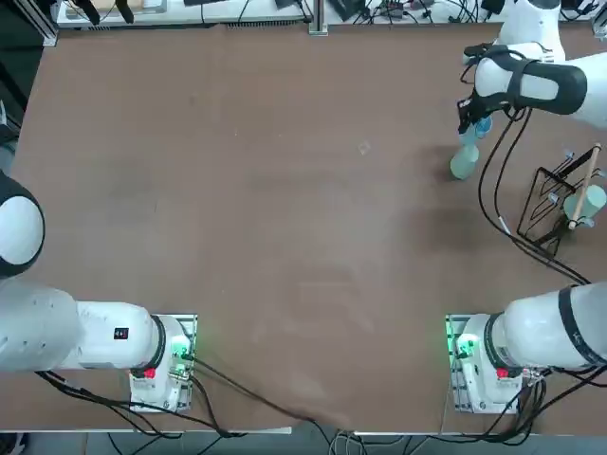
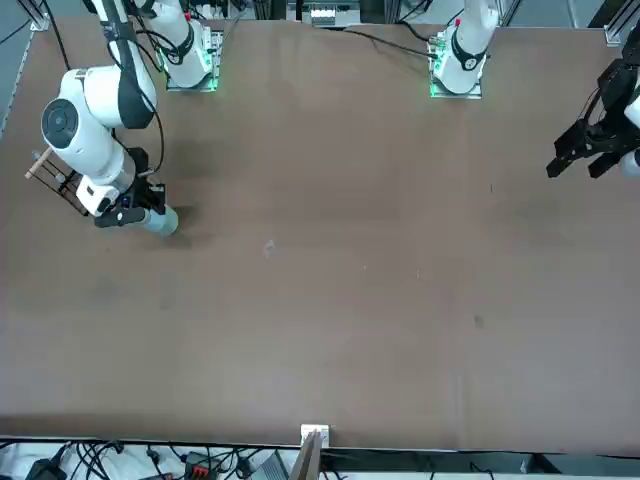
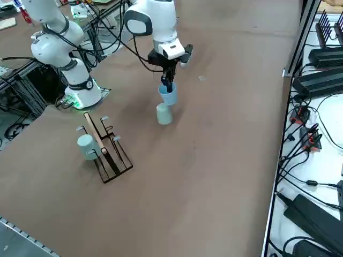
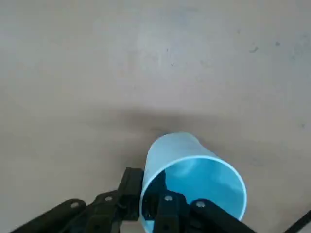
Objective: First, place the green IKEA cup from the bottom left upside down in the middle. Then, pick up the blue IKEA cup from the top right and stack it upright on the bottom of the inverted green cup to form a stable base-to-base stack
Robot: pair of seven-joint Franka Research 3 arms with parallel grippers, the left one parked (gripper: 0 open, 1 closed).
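My right gripper (image 3: pixel 168 85) is shut on the rim of the blue IKEA cup (image 3: pixel 169 95), one finger inside it and one outside. In the right wrist view the blue cup (image 4: pixel 194 180) hangs mouth-up, clear of the table, with its shadow on the brown top beneath. The green IKEA cup (image 3: pixel 164 114) stands on the table just beside and below it, at the far right of the top view (image 1: pixel 464 163). Whether its mouth faces down I cannot tell. From the front, the green cup (image 2: pixel 161 221) sits right next to the gripper (image 2: pixel 130 208).
A black wire rack (image 3: pixel 110 155) with a wooden peg carries a pale aqua cup (image 3: pixel 86 145) at the table's right edge, close to the arm's cables (image 1: pixel 493 194). The brown table (image 1: pixel 285 218) stretches bare across the middle and left.
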